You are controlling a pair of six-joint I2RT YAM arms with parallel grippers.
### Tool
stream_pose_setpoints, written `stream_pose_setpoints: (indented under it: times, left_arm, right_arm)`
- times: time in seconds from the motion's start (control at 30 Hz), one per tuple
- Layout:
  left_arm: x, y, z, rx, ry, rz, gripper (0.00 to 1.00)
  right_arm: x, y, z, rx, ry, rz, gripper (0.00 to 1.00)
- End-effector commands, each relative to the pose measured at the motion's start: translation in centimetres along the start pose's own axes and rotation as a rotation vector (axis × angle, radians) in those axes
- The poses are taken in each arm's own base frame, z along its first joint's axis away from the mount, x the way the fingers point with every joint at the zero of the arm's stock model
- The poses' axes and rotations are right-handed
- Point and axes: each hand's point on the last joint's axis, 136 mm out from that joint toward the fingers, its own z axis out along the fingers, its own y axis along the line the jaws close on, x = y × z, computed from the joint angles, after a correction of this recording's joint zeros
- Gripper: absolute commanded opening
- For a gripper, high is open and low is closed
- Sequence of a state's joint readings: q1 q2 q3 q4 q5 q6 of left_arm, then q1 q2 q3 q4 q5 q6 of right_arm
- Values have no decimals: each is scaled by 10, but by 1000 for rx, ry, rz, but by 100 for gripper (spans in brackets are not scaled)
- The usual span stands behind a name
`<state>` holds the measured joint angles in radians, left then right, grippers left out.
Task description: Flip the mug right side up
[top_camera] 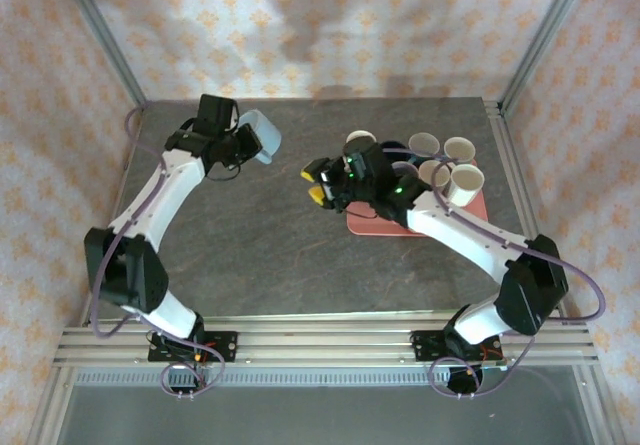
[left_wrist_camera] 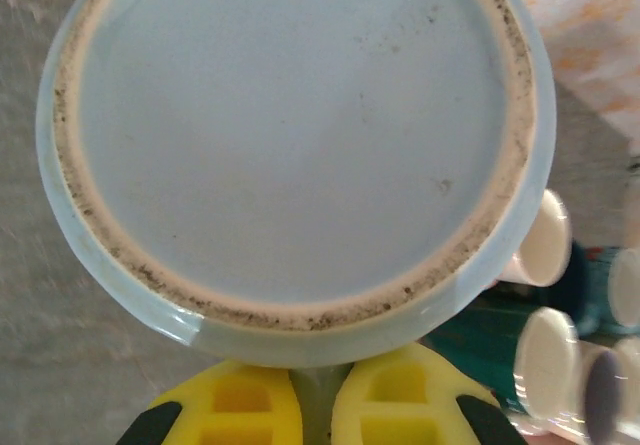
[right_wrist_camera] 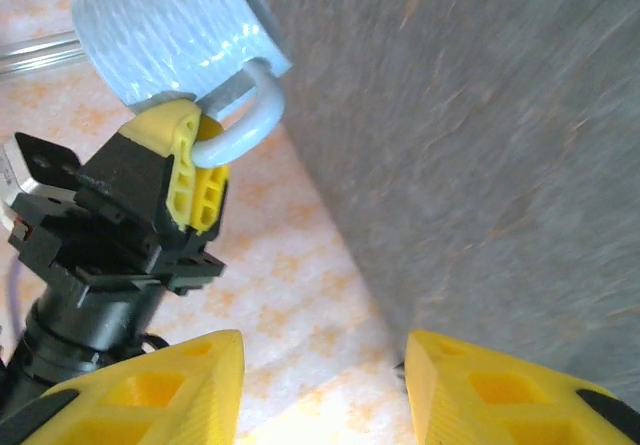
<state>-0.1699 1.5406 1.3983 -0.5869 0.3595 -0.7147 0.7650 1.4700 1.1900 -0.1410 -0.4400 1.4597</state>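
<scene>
One mug was clamped by its handle in the shut left jaws, mouth hidden. Right jaws gaped half-open, empty.

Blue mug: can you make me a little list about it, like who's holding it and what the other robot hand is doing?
mug: light blue mug, ribbed sides
held by: left gripper, shut on the handle
position: looks lifted off the table, seemingly tipped sideways, base toward the left wrist camera
other hand: right gripper, open, holding nothing, apart from the mug
nearby: cream cups on a red mat
</scene>
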Motion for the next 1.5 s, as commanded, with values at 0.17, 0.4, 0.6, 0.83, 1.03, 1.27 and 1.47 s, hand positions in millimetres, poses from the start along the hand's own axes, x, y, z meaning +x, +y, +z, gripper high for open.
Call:
stream_pose_setpoints:
  times: [0.17,0.4,0.6,0.83,1.03,1.27,1.47]
  left_arm:
    - [5,-51,-70,278,-71,-296,0]
    - [19,-63,-90,355,-79,-392,0]
    - [28,-68,-99,367,-75,-402,0]
    - [29,-65,-104,368,-86,-427,0]
    - [31,-58,-99,351,-96,-441,0]
    - [29,-57,-96,357,-105,-463,0]
    - [27,-57,-98,356,-115,-459,0]
  right_arm:
    - [13,36,23,-225,-49,310,49]
    - [27,43,40,-275,-10,391,49]
    - [23,58,35,-340,-44,385,47]
    - [14,67,22,-402,-103,380,46]
    - [15,78,12,-460,-125,354,43]
    - [13,75,0,-487,-164,351,43]
    - [27,59,7,-398,-126,379,43]
